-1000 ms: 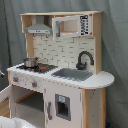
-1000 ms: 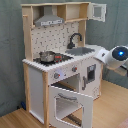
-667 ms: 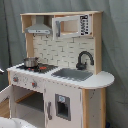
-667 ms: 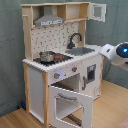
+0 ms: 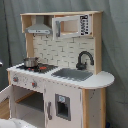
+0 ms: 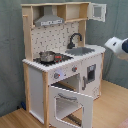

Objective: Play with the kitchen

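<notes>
Both exterior views face the kitchen (image 5: 60,75) (image 6: 60,65), seemingly from opposite front corners.

The kitchen (image 5: 60,75) (image 6: 62,60) stands upright, tall, white with light-wood sides, shown in both exterior views. A grey hood (image 5: 39,30) hangs under the top shelf above a red-ringed stove (image 5: 44,67) with a small metal pot (image 5: 30,62) on it. A black faucet (image 5: 83,60) curves over the grey sink (image 5: 74,74), which lies at the first exterior view's right of the stove. The back wall is a pale brick-patterned backsplash (image 6: 52,37). In the second exterior view the oven door (image 6: 70,102) hangs wide open toward the near side, with knobs (image 6: 56,76) above it, and an upper cupboard door (image 6: 98,11) stands ajar.
</notes>
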Robot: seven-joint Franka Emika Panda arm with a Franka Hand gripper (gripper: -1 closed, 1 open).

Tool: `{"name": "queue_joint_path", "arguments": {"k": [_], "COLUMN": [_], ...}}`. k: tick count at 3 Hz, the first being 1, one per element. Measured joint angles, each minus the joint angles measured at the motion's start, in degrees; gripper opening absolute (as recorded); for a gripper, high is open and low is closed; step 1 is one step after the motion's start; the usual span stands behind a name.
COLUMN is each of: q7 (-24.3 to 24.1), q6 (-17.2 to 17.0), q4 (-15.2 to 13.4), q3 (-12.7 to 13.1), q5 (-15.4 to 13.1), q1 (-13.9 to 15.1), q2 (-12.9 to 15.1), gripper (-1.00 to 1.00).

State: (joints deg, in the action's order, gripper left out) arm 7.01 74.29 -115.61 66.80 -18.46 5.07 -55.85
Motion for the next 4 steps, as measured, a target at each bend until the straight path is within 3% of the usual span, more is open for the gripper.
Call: {"name": "queue_joint_path", "arguments": {"k": [2, 4], "q7": [-0.22, -1.04], "q6": [-4.06, -4.81], "q4": [2.9, 3.63], "q3": [-4.17, -8.44], "q5": [-11.18, -22.18], "q1": [-1.0, -1.01], "q2": [-2.83, -8.65], "gripper": [1.0, 1.0]}}
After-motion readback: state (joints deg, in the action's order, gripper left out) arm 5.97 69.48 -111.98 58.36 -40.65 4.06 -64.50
